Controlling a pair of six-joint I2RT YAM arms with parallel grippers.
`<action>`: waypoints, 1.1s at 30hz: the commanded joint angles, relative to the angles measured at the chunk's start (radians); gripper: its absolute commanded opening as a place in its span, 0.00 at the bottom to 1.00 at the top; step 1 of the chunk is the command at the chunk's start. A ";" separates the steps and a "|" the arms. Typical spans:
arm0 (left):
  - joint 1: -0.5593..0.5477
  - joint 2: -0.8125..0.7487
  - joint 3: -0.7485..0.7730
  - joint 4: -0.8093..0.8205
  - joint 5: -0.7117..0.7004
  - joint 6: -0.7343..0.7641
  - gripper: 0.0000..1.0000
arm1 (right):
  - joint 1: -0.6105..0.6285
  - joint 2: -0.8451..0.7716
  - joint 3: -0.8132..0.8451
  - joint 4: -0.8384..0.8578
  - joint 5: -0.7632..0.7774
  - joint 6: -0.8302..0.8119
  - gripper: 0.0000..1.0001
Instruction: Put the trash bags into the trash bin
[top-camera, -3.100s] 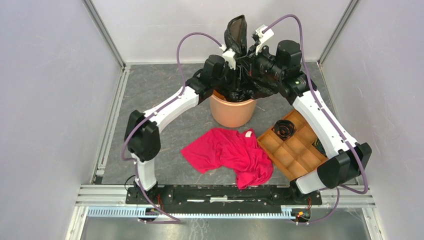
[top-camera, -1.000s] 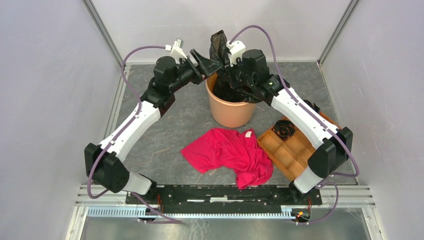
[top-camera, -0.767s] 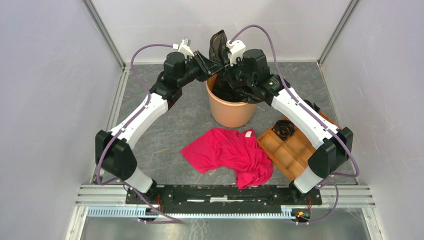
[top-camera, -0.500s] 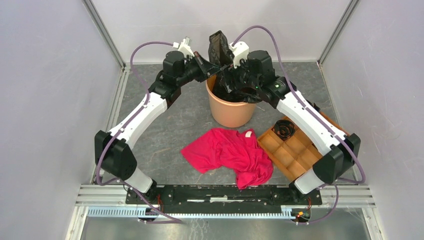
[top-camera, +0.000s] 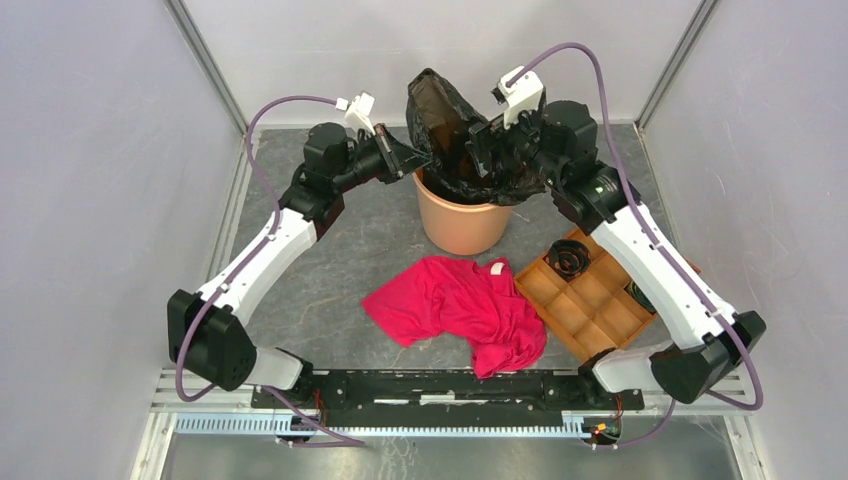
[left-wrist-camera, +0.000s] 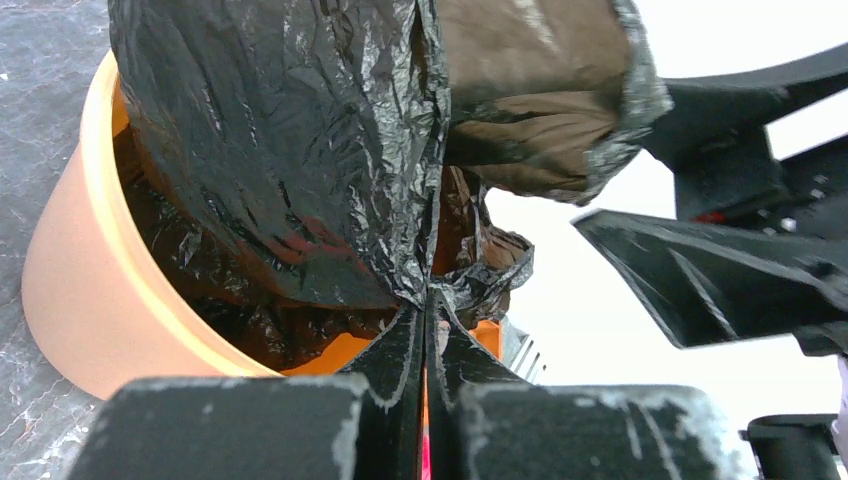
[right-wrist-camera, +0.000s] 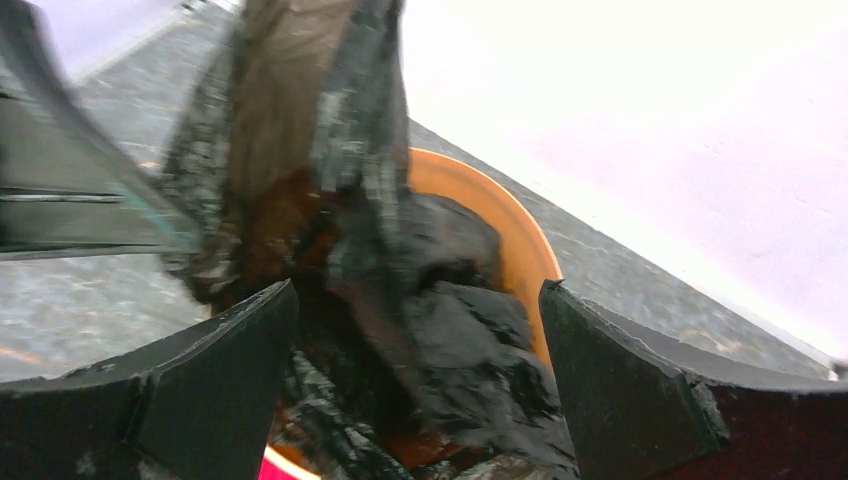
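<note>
The pale-orange trash bin (top-camera: 465, 225) stands at the back middle of the table. A glossy black trash bag (top-camera: 440, 110) rises out of it, its lower part bunched inside and spilling over the right rim. My left gripper (top-camera: 414, 160) is at the bin's left rim, shut on a fold of the trash bag (left-wrist-camera: 280, 150) just above the bin (left-wrist-camera: 70, 280); its fingertips (left-wrist-camera: 428, 300) pinch the film. My right gripper (top-camera: 492, 140) hovers over the bin's right side, open wide. The bag (right-wrist-camera: 330, 130) and the bin (right-wrist-camera: 510, 230) show between its jaws (right-wrist-camera: 418, 290), which grip nothing.
A red cloth garment (top-camera: 460, 305) lies crumpled in front of the bin. A brown compartment tray (top-camera: 590, 300) sits at the right, a black coiled item (top-camera: 570, 257) in its far cell. Grey walls and metal posts enclose the table on three sides.
My left gripper closed on the bag's edge. My right gripper let go, opened and drew back to the right. The bag now stands wider above the bin.
</note>
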 joint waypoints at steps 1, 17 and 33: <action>-0.001 -0.066 -0.001 0.031 0.043 0.068 0.02 | -0.005 0.040 0.021 0.026 0.163 -0.092 0.98; 0.008 -0.188 -0.075 -0.181 0.020 0.135 0.02 | -0.156 0.214 0.112 0.169 0.065 -0.022 0.07; 0.006 -0.299 0.032 -0.432 -0.189 0.412 0.79 | -0.232 0.282 0.195 0.128 -0.462 -0.040 0.00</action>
